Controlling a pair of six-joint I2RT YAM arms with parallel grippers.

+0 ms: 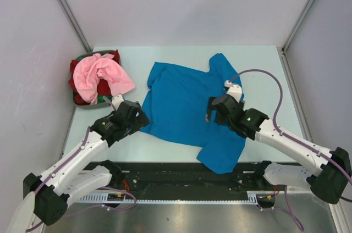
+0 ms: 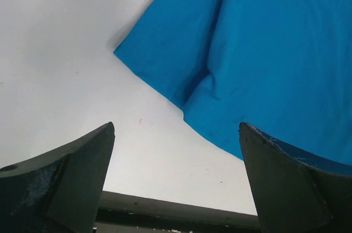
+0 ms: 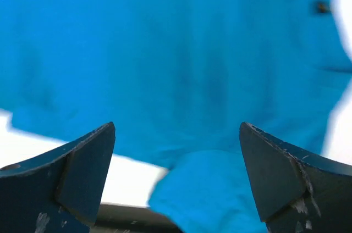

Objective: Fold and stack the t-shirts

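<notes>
A bright blue t-shirt (image 1: 184,104) lies spread out on the middle of the table, one sleeve towards the near edge. My left gripper (image 1: 138,117) hovers open at the shirt's left edge. In the left wrist view the blue cloth (image 2: 264,51) fills the upper right, and bare table shows between the fingers of the left gripper (image 2: 177,127). My right gripper (image 1: 209,113) hangs open over the shirt's right half. The right wrist view shows blue cloth (image 3: 165,51) under the right gripper (image 3: 177,126), which holds nothing. A light pink t-shirt (image 1: 104,75) lies crumpled on a red one (image 1: 77,83).
The pink and red shirts sit in a dark grey basket (image 1: 88,105) at the table's left edge, with a bit of green (image 1: 82,57) at its near side. The pale table (image 1: 264,68) ends at grey walls on three sides. A black rail (image 1: 181,172) runs along the near edge.
</notes>
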